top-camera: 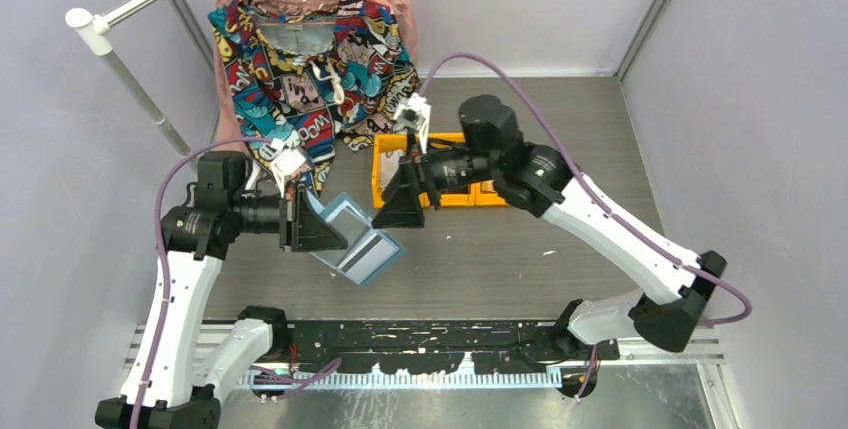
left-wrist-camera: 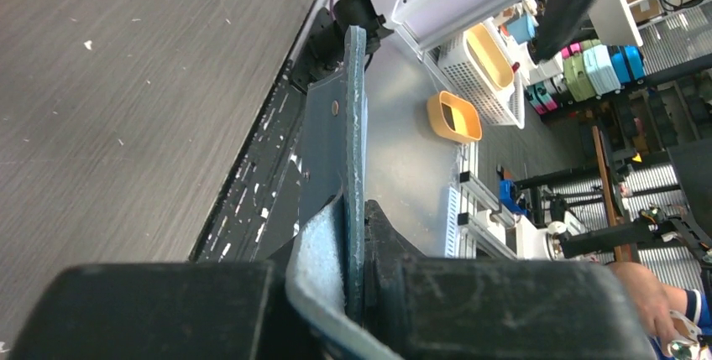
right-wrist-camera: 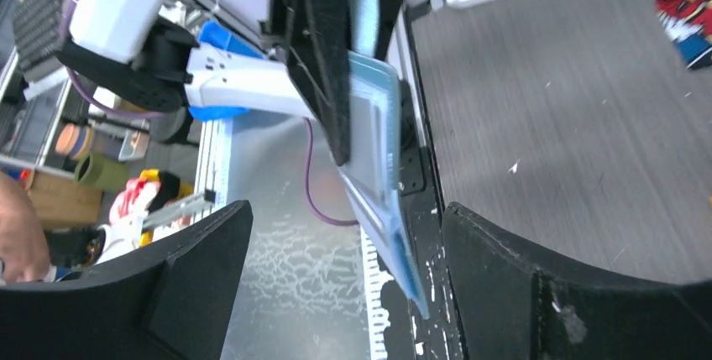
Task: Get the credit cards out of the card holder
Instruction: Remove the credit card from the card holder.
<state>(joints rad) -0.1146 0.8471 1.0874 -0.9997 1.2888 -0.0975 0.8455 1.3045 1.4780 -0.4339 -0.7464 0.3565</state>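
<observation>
- white rack pole (top-camera: 100, 27) is standing far left, well behind the left jaws.
- left arm (top-camera: 178, 289) is reaching in from the near-left edge of the table (top-camera: 600, 119), wrist turned toward the middle.
- left jaws are sitting nearly together, clamped on the card holder (top-camera: 358, 246).
- left wrist view is showing the card holder (left-wrist-camera: 353, 133) edge-on, pinched between the two black pads and sticking straight out ahead of them.
- card holder is hanging open just right of the left jaws, light-blue inner side facing up, tilted, low corner pointing at the near edge. Cannot tell whether that corner is touching the table.
- pale grey panel (top-camera: 347, 219) is showing under a clear sleeve. Cannot tell whether it is one of the credit cards.
- comic-print shirt (top-camera: 310, 69) is hanging well behind both jaws.
- right jaws are standing wide apart, gripping nothing, just right of the card holder's upper edge and facing the left jaws.
- right wrist view is showing the card holder (right-wrist-camera: 375, 133) ahead of the right jaws, in line with the gap and touching neither side.
- orange bins (top-camera: 445, 184) are sitting on the table just behind the right jaws.
- right arm (top-camera: 610, 239) is coming in from the near-right corner.
</observation>
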